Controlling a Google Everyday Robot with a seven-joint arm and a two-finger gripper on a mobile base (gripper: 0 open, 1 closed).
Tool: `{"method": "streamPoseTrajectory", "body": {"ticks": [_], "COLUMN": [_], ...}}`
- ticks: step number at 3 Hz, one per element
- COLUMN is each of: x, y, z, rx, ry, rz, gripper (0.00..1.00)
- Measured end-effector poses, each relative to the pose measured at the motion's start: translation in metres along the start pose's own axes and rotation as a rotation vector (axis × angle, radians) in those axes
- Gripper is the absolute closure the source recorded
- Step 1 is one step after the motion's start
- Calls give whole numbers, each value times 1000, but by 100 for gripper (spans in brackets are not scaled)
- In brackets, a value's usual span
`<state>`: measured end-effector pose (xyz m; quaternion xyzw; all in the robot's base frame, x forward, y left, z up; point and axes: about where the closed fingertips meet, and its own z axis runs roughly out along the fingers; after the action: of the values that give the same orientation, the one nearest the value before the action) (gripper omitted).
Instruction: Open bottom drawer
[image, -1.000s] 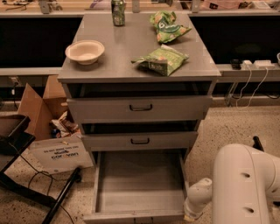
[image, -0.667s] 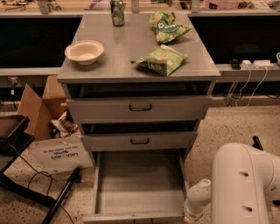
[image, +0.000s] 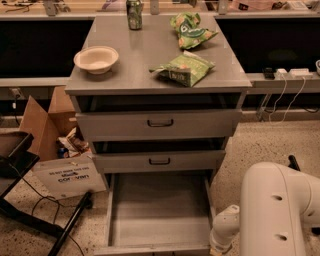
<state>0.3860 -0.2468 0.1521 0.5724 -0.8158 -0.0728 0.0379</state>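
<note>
Bottom drawer (image: 159, 212) is pulled well out at the foot of the cabinet (image: 150, 57), grey tray showing. Gripper (image: 219, 248) sits low at the frame's edge, just beside the drawer's front right corner; open or closed, cannot tell

The gripper is cut off by the bottom edge, beneath the white arm (image: 223, 236) at lower right. Just left of it, the bottom drawer (image: 159, 210) is clipped at its front panel, so its handle is hidden.

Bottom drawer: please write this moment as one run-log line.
bottom drawer: pulled out, tray bare | gripper: low right, beside drawer's front corner | task: looks done
</note>
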Motion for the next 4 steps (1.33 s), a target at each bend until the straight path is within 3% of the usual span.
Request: {"method": "streamPoseTrajectory", "body": {"ticks": [1,3,4], "x": [0,0,-2], "y": [0,0,2], "z": [0,-2,-11], "rx": [0,1,4], "ry": [0,0,2], "rz": [0,-1,-4], "gripper": [51,0,0]}}
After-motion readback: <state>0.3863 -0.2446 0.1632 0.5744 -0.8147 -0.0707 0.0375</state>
